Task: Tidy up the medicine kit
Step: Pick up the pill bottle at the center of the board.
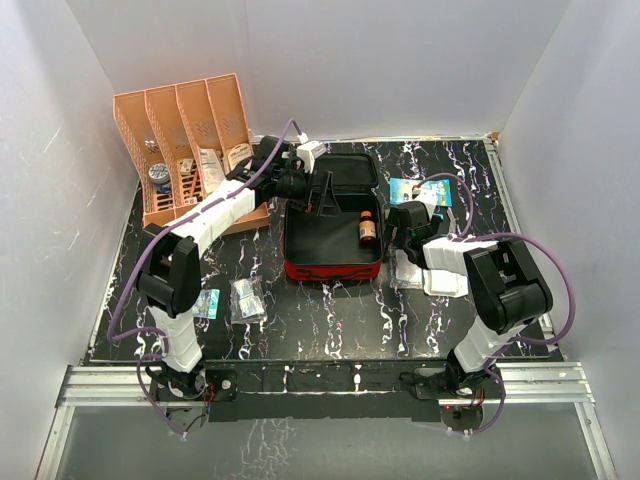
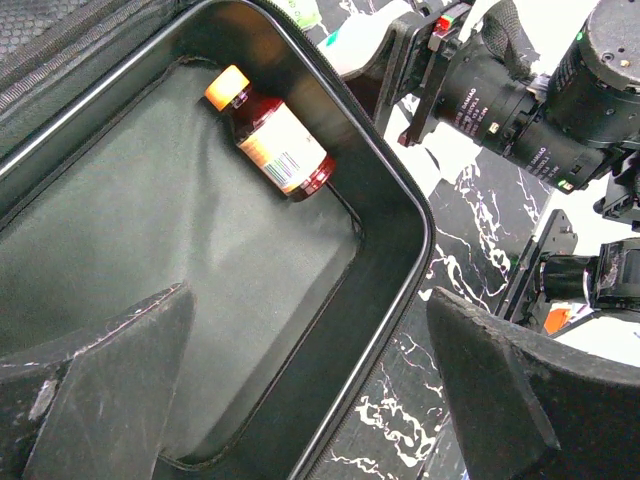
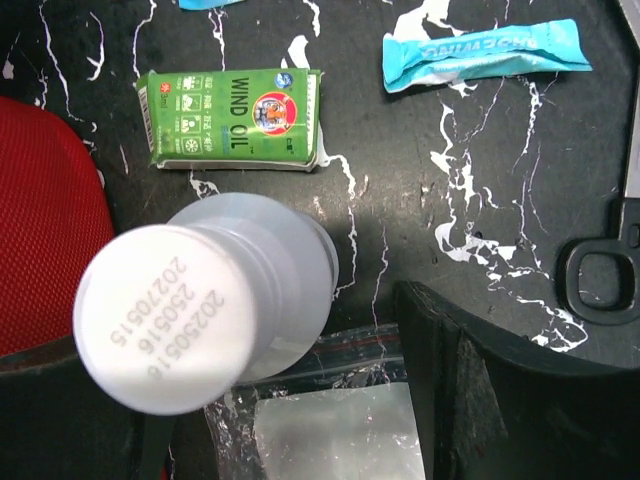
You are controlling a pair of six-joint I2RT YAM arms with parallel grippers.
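The red medicine kit point(image 1: 330, 268) lies open mid-table, with its black lining point(image 2: 150, 230) showing. A brown bottle point(image 1: 367, 229) with an orange cap lies inside by the right wall and also shows in the left wrist view point(image 2: 270, 135). My left gripper point(image 1: 325, 200) hangs open over the kit, its fingers high above the kit's back part with nothing held. My right gripper point(image 1: 405, 235) sits just right of the kit and is open. A white capped bottle point(image 3: 190, 310) stands upright between its fingers, close to the left one and apart from the right finger point(image 3: 480, 400).
An orange slotted rack point(image 1: 190, 150) holding packets stands back left. A green Wind Oil box point(image 3: 232, 118) and a blue sachet point(image 3: 480, 52) lie beyond the right gripper. A clear zip bag point(image 3: 330, 420) lies under it. Two small bags point(image 1: 245, 298) lie front left.
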